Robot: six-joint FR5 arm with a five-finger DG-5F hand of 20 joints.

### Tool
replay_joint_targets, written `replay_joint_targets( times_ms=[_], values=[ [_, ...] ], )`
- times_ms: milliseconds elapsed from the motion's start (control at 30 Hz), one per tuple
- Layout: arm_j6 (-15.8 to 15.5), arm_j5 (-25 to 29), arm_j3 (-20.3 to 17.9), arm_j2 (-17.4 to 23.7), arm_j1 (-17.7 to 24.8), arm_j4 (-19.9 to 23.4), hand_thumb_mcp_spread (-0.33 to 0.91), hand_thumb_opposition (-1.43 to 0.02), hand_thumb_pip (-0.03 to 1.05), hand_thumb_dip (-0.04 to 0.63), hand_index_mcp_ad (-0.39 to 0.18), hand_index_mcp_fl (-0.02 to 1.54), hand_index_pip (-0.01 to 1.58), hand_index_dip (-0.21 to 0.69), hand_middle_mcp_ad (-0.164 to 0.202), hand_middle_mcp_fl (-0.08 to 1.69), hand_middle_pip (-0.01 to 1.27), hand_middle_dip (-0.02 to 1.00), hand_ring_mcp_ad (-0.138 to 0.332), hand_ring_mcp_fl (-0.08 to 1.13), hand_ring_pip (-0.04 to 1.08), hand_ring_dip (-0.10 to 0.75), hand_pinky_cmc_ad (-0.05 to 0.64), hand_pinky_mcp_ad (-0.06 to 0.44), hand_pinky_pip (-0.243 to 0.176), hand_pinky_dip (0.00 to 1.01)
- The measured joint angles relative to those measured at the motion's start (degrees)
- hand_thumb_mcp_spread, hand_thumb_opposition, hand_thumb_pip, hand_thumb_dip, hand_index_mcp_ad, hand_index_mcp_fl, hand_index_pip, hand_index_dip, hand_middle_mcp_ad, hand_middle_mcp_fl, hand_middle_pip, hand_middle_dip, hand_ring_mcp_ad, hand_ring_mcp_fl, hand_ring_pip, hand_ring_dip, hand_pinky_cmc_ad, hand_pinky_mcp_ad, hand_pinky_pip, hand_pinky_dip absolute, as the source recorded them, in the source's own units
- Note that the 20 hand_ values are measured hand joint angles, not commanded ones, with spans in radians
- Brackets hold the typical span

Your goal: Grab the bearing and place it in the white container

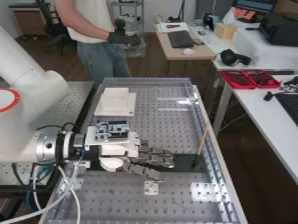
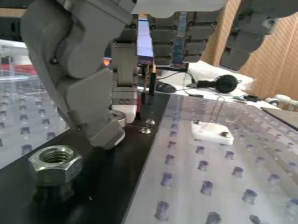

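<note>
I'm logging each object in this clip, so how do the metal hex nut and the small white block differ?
The hex nut is silvery metal and six-sided, while the white block is flat and oblong.
The nut has one large threaded hole in its top; the block carries two small round fittings instead.
The nut stands on the black strip, the block on the perforated plate.
Shared: both are resting on a surface.

Brown floor (image 1: 154,72). Far left: wooden cabinet (image 1: 30,23), black chair (image 1: 52,24) beside it. Metal shelf rack (image 1: 129,4) far middle. Pale wood-topped desk (image 1: 178,54) far right, white table (image 1: 258,112) right. Wall (image 2: 283,62) in wrist view: wood, vertical grooves.
</note>
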Motion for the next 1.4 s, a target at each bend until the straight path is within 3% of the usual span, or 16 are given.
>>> replay_joint_targets(
  times_ms=[333,433,867,1200,1400],
  values=[
    [0.0,0.0,0.5,-0.1,0.0,-0.7,0.46,-0.91,0.64,0.333,-0.105,0.20,1.44,0.164,0.080,0.01,0.13,0.19,0.117,0.00,0.10,0.082,0.328,0.281,-0.059,0.18],
    [0.5,-0.2,0.7,0.3,-0.1,-0.8,0.47,-0.96,0.57,0.319,-0.108,0.31,1.44,0.164,0.080,0.01,0.13,0.19,0.115,0.00,0.10,0.082,0.328,0.281,-0.058,0.18],
    [2.0,-1.3,0.9,3.6,-0.2,-2.4,0.47,-0.97,0.57,0.300,-0.108,0.32,1.44,0.164,0.080,0.01,0.13,0.19,0.115,0.00,0.10,0.082,0.328,0.279,-0.042,0.18],
    [1.9,-1.5,-1.3,8.4,0.4,-3.6,0.47,-0.97,0.57,0.300,-0.108,0.32,1.44,0.164,0.080,0.01,0.14,0.19,0.113,0.00,0.10,0.082,0.328,0.281,-0.042,0.18],
    [1.9,1.4,-5.5,13.5,2.7,-3.6,0.47,-0.97,0.57,0.300,-0.108,0.32,1.44,0.164,0.080,0.01,0.14,0.19,0.113,0.00,0.10,0.082,0.328,0.279,-0.042,0.18]
  ],
)
